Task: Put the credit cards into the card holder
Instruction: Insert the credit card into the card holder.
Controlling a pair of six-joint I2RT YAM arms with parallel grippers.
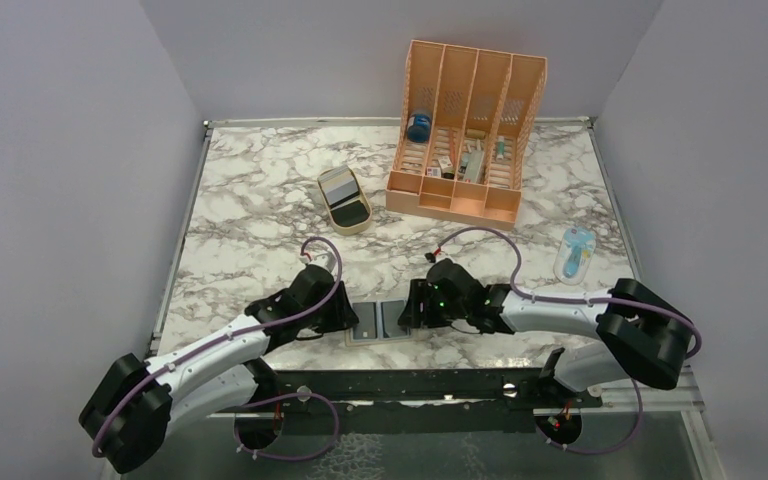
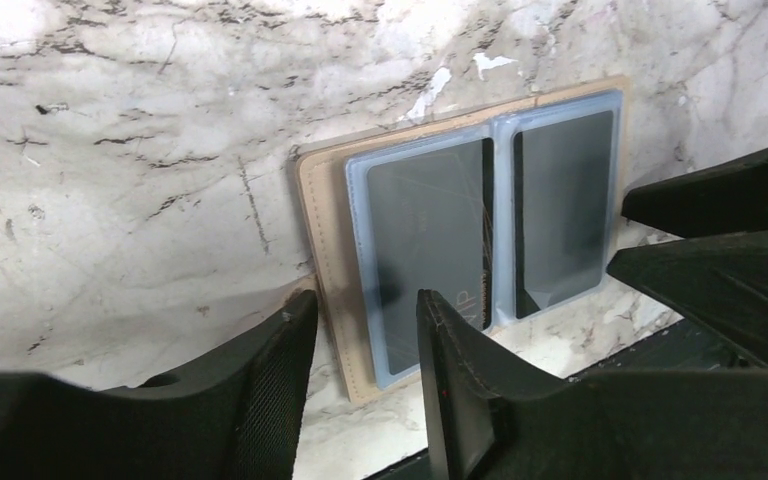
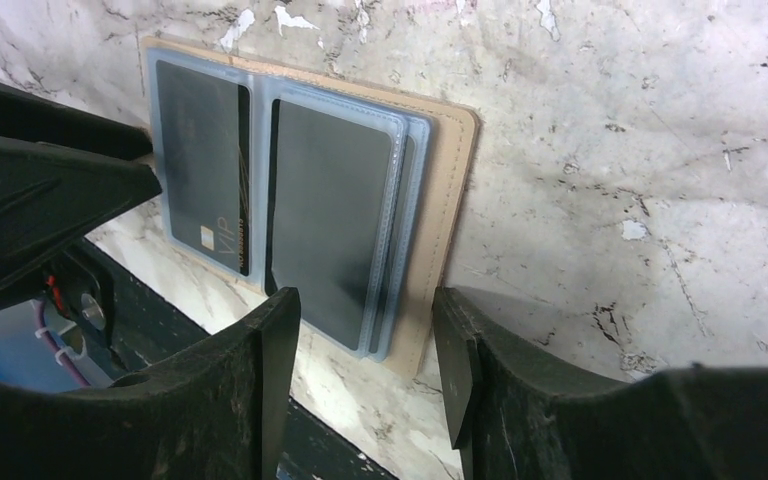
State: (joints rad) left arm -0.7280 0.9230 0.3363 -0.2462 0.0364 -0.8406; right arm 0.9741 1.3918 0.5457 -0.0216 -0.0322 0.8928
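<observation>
The card holder (image 1: 384, 322) lies open flat near the table's front edge, tan rim (image 2: 322, 240) (image 3: 450, 170) around light-blue pockets. A dark credit card (image 2: 425, 230) marked VIP sits in one pocket and another dark card (image 2: 565, 215) in the pocket beside it; the right wrist view shows the same two (image 3: 200, 165) (image 3: 330, 200). My left gripper (image 1: 346, 318) (image 2: 360, 330) is open, straddling the holder's left edge. My right gripper (image 1: 415, 310) (image 3: 365, 330) is open over the right edge. Neither holds anything. An open tan oval case, grey (image 1: 337, 184) and black (image 1: 349, 210) inside, lies further back.
A big orange slotted organizer (image 1: 465, 130) with small items stands at the back. A blue-and-white object (image 1: 573, 255) lies at the right. A black rail (image 1: 410, 385) runs along the table's front edge just in front of the holder.
</observation>
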